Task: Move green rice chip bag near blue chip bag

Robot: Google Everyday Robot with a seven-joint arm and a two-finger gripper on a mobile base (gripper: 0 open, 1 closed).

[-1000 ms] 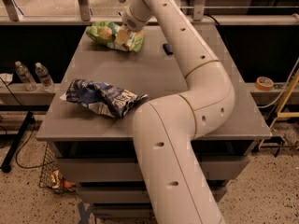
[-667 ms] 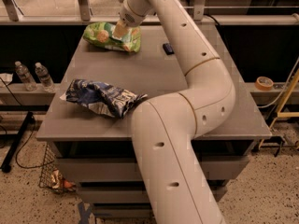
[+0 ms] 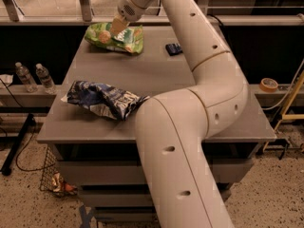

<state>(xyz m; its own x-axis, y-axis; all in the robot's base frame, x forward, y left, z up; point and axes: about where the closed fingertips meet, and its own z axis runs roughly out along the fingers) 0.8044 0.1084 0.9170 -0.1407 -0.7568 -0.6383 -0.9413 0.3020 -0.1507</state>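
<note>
While the gripper (image 3: 118, 23) appears just above the green bag's (image 3: 114, 38) top, carrying is judged not in hand.
It lies at the table's (image 3: 156, 75) far edge and must be brought beside the blue bag (image 3: 104, 99), well apart.

The tool (image 3: 118, 25) is at the far left of the desk (image 3: 190, 80), just above the green rice chip bag (image 3: 105, 36). The blue chip bag (image 3: 102, 99) lies crumpled at the near left, well apart from it.
</note>
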